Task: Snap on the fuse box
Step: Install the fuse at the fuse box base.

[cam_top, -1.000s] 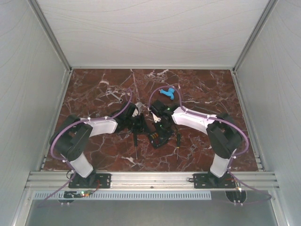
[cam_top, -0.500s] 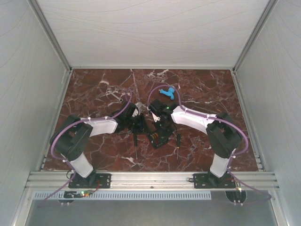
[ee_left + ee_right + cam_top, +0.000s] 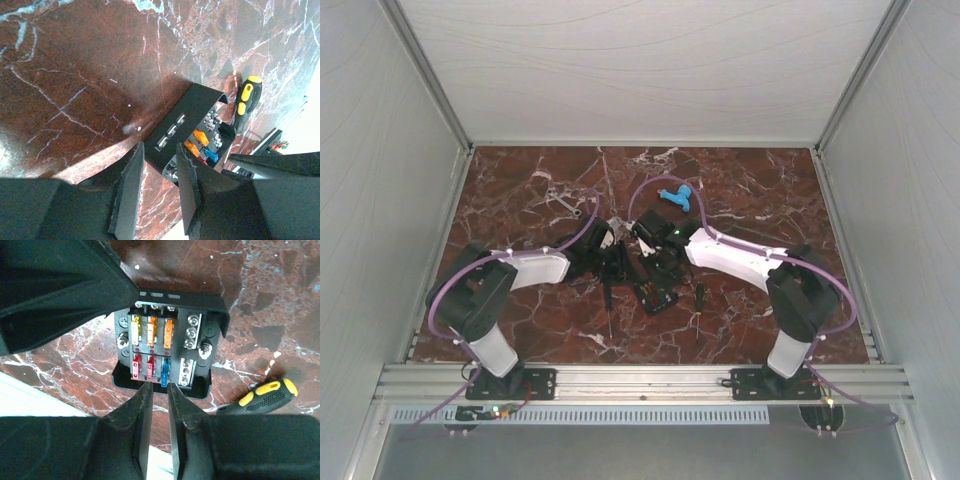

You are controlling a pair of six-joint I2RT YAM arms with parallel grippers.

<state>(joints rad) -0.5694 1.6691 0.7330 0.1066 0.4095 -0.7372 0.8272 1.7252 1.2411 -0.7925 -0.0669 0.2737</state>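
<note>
On the marble worktop [image 3: 750,200], a black screwdriver [image 3: 607,305] and a yellow screwdriver [image 3: 698,300] lie on either side of the box [image 3: 656,296]. The box sits flat on the stone between the two arms, towards the near edge. Its orange, red and blue fuses show in rows from above. No clear lid covers them.

The right hand [image 3: 156,386] hangs over one edge of the box, its fingers a narrow slit apart with nothing between them. The left hand [image 3: 160,151] meets the box at a corner, its fingers parted and that corner showing in the gap. Whether they pinch it cannot be told.

Farther back, well apart from the box, a wrench [image 3: 566,203] lies to the left and a blue piece [image 3: 675,196] lies near the middle.
</note>
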